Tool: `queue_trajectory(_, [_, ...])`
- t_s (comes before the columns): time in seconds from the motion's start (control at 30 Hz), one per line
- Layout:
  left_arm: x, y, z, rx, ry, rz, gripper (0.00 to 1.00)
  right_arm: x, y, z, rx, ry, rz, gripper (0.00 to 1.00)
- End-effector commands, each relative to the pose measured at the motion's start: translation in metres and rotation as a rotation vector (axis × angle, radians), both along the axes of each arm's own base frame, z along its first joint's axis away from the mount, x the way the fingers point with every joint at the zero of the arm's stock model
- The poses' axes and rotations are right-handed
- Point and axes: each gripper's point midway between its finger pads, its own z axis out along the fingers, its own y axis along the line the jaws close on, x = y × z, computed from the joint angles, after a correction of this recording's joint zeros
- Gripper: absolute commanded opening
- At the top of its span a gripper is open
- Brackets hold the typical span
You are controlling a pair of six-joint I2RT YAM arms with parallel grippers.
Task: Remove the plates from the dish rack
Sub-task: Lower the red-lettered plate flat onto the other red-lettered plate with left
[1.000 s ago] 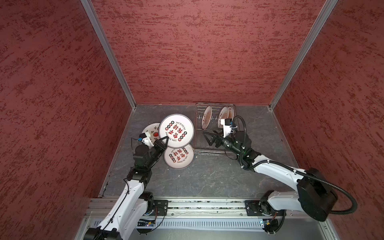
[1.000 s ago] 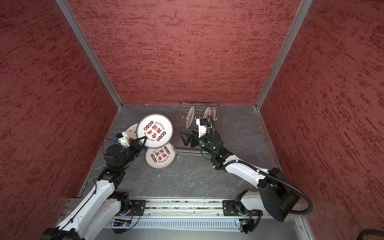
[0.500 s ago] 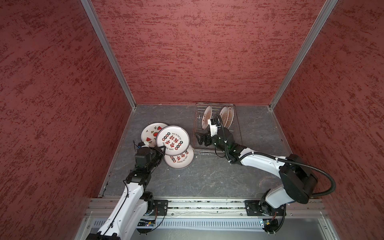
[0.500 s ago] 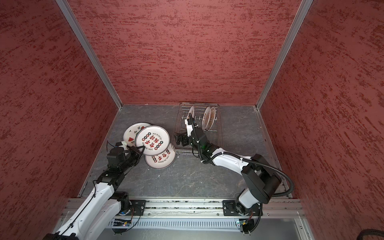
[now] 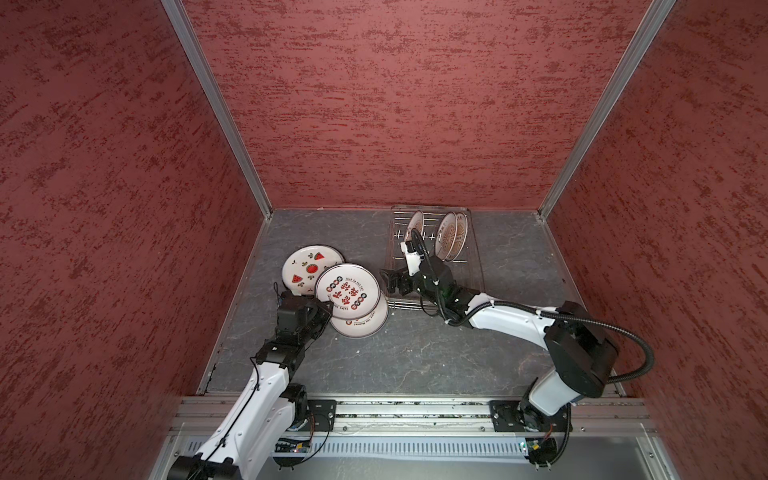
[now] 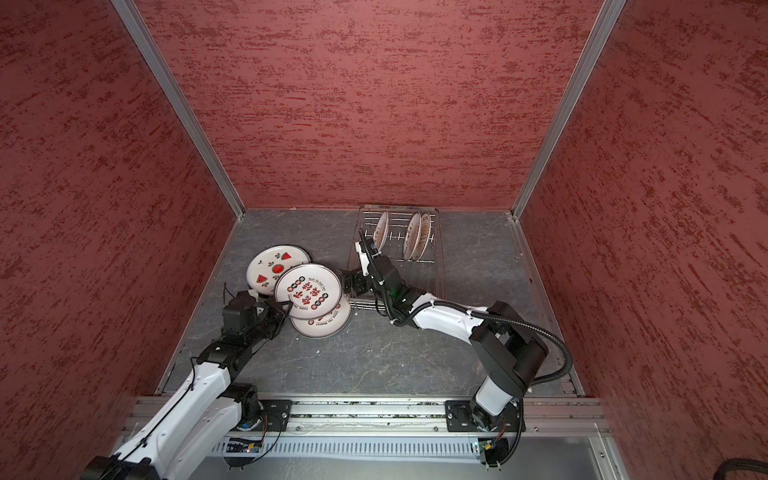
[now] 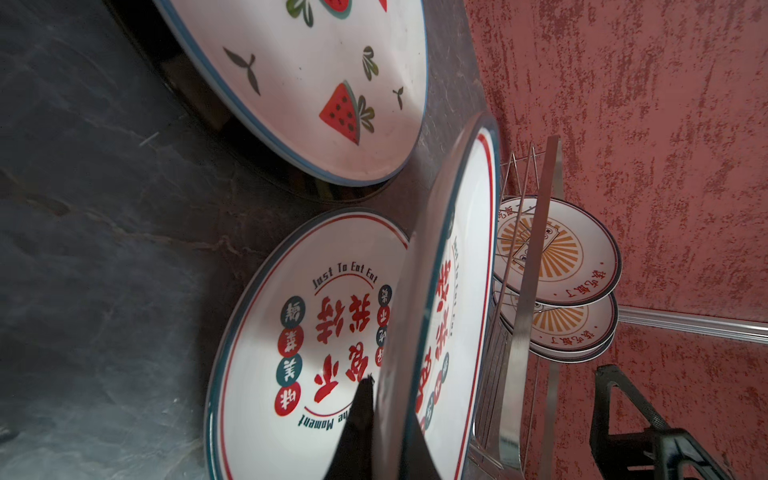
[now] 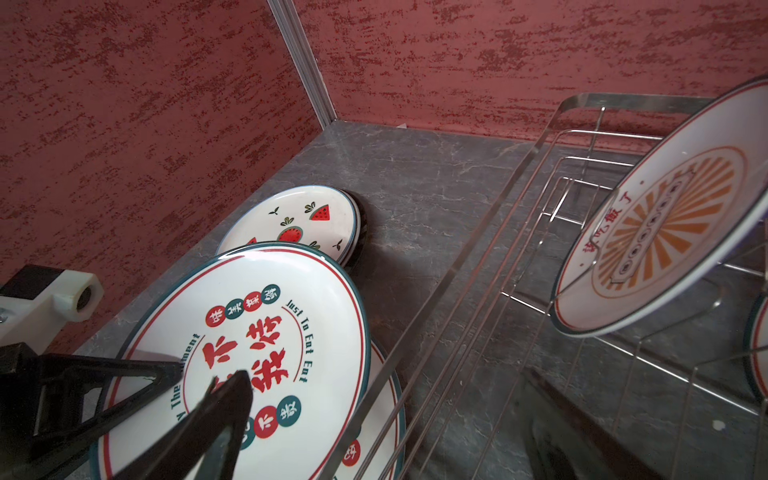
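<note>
- The left pincer was clamped hard on the rim of a red-character plate, biting at about 7 o'clock on it.
- In the left wrist view that rim ran edge-on past a black fingertip, lifted clear of a twin plate lying flat on the counter.
- From above, the held plate covered most of the twin, which peeked out at 5 o'clock.
- At 10 o'clock from the held plate lay a watermelon plate, face up, its near edge tucked under the held plate's outline. I could not tell whether the two touched.
- A dark-rimmed plate showed beneath the watermelon plate in the right wrist view.
- This whole cluster sat at 9 o'clock on the counter, near the left wall.
- The dish rack stood at 12 to 1 o'clock on the counter, against the back wall.
- Three plates remained in it, on edge between the prongs: a pair of sunburst plates close together, and a third plate alone at their 9 o'clock.
- The right pincer hung spread wide and empty at the rack's near left corner, at 3 o'clock from the held plate.
- In the right wrist view the rack's side rail passed between its fingers, touching neither as far as I could see.
</note>
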Motion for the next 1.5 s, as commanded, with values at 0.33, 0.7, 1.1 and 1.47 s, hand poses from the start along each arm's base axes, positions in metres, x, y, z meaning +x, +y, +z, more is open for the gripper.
queue_trajectory(0.33, [-0.005,-0.007,-0.013,0.010,-0.002,-0.031,0.00,0.004,0.001,0.008,0.001,-0.054,-0.012,0.99])
queue_trajectory(0.7, [-0.009,-0.013,-0.027,0.041,0.050,-0.075,0.03,0.002,-0.010,0.011,0.001,-0.072,-0.049,0.99])
queue_trajectory(1.1, [-0.009,-0.015,-0.026,0.046,0.055,-0.087,0.22,0.000,-0.016,0.011,0.001,-0.076,-0.065,0.99])
queue_trajectory(1.47, [-0.011,-0.009,-0.028,0.071,0.079,-0.047,0.34,0.000,-0.019,0.013,-0.002,-0.084,-0.072,0.99])
